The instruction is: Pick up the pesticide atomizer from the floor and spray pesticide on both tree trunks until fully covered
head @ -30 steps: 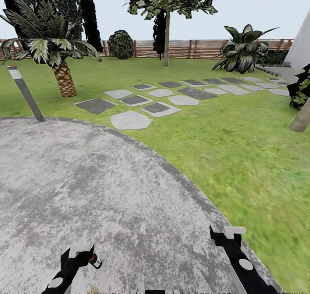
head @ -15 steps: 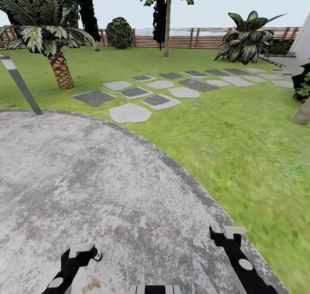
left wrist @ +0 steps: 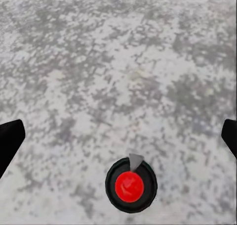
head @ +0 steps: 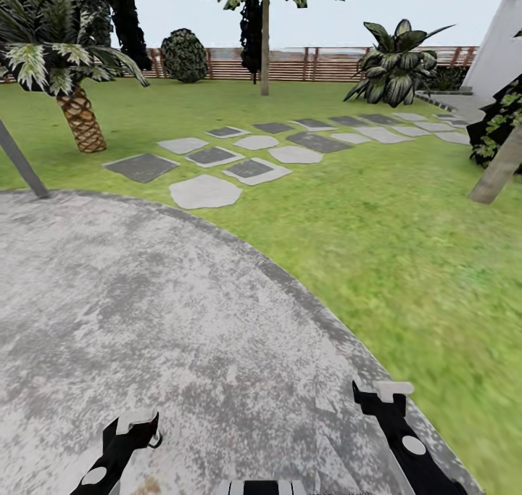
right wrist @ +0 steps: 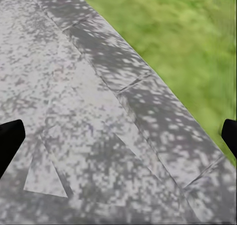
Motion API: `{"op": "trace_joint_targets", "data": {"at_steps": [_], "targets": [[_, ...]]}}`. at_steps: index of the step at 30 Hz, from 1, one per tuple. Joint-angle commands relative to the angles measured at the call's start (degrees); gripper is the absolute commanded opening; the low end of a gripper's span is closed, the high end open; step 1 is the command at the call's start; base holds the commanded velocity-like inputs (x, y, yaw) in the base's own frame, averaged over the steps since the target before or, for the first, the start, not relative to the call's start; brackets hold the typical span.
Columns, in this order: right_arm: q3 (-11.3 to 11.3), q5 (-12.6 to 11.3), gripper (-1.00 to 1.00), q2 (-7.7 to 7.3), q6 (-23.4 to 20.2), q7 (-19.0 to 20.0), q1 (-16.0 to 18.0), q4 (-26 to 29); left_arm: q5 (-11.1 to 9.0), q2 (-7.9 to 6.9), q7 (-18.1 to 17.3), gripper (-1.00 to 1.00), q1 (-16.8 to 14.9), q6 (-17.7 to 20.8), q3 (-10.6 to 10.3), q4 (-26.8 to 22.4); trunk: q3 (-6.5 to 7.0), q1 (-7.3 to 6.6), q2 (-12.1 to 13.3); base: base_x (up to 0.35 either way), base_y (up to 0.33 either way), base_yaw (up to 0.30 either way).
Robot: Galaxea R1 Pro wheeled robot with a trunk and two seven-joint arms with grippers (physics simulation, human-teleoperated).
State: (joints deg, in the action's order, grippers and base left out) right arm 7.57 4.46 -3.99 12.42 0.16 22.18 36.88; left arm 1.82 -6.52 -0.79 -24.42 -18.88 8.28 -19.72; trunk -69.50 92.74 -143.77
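- Found the left gripper (head: 134, 426) low over the grey mottled paving (head: 145, 299), fingers (left wrist: 10, 141) spread wide apart, nothing clasped between them.
- Found the right gripper (head: 384, 395) likewise released, fingertips (right wrist: 10, 138) far apart, above the curved kerb (right wrist: 148, 106) where paving met grass.
- Located the pesticide atomizer (left wrist: 131, 185) in the left wrist view: a round black body with a red centre and a small grey tab, seen from above, standing on the paving. Lay clear of both fingers, untouched.
- Recorded the floor (head: 406, 263) as bright-green lawn to the right of and beyond the paved circle.
- Noted grey and pale stepping stones (head: 206, 190) running from the paving edge across the lawn towards the far right.
- Observed a tree (head: 264, 53) with a bare straight trunk and leaves high up, well away near the brown slatted fence (head: 326, 64).
- Observed a leaning pale grey-tan trunk (head: 496, 172) at the right edge, dark foliage just behind it; crown out of frame.
- Logged a short palm (head: 80, 118) with a cross-hatched trunk at the left, a slanted grey post (head: 22, 165) near it, a round shrub (head: 183, 56) and a broad-leaved plant (head: 395, 64) by the fence.
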Motion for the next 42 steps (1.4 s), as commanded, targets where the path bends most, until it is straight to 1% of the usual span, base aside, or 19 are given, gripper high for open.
{"op": "trace_joint_targets", "data": {"at_steps": [1,2,11,28,33,42], "targets": [[0.1,0.5,1.00,0.05,0.2,0.0,0.0,-0.1,0.2,0.02,-0.1,1.00,0.0,-0.2,0.2,0.0,-0.04,-0.01,0.0,0.000,0.000,-0.146],[0.1,0.5,1.00,0.06,0.2,0.0,0.0,-0.1,0.2,0.02,-0.1,1.00,0.0,-0.2,0.2,0.0,-0.04,-0.01,0.0,0.000,0.000,-0.116],[0.1,0.5,1.00,0.12,0.2,0.0,0.1,0.0,0.2,0.02,-0.1,1.00,0.0,-0.2,0.2,0.0,-2.09,0.22,-0.1,0.000,0.000,-0.020],[0.2,0.5,1.00,0.21,0.1,0.0,0.1,0.0,0.3,0.10,-0.1,1.00,0.0,-0.3,0.2,0.0,-7.32,0.66,-0.4,0.000,0.000,0.000],[0.2,0.5,1.00,0.21,0.1,0.0,0.1,0.0,0.3,0.04,-0.1,1.00,0.0,-0.3,0.2,0.0,-7.62,0.66,-0.4,0.000,0.000,-0.012],[0.2,0.5,1.00,0.21,0.2,0.0,0.1,0.0,0.3,0.01,-0.1,1.00,0.0,-0.3,0.2,0.0,-7.68,0.66,-0.4,0.000,0.000,-0.029]]}}
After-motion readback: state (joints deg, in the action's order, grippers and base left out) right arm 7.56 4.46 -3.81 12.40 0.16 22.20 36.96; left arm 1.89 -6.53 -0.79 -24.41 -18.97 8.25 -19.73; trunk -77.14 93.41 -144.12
